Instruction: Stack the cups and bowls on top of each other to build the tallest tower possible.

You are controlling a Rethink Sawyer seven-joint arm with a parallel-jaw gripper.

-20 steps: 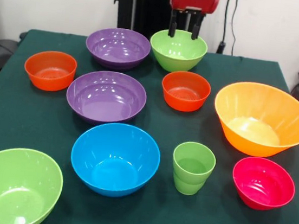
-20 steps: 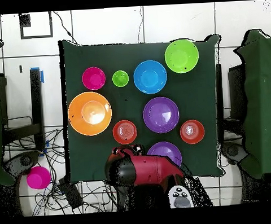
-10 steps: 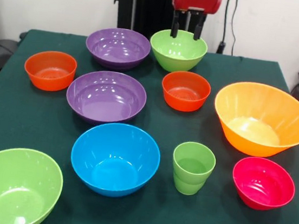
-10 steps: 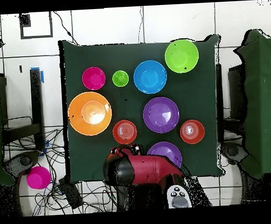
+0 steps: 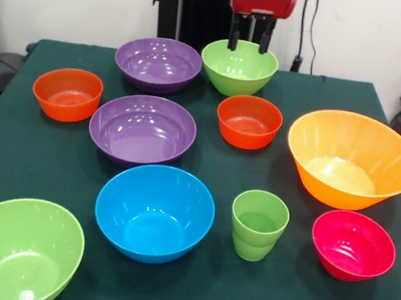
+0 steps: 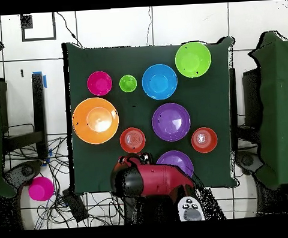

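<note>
At the far edge of the bench, the gripper hangs just above the far rim of a lime-green bowl. Jaws spread apart, two dark fingers pointing down, nothing held between them. Red arm housing covers that bowl in the overhead view.

Nothing stacked; every piece sits apart on the green cloth.

- Light-green cup: upright, near side, right of centre, well apart from the jaws. Between the blue bowl on its left and the small pink-red bowl on its right.
- Large orange bowl: right side, beyond the pink-red one.
- Small orange-red bowl: centre, just nearer than the lime-green bowl under the jaws.
- Far purple bowl: left of that lime-green bowl, close beside it.
- Second purple bowl: mid-bench, left of centre.
- Second orange-red bowl: left side.
- Second lime-green bowl: near left corner, partly cut by the frame edge.
</note>
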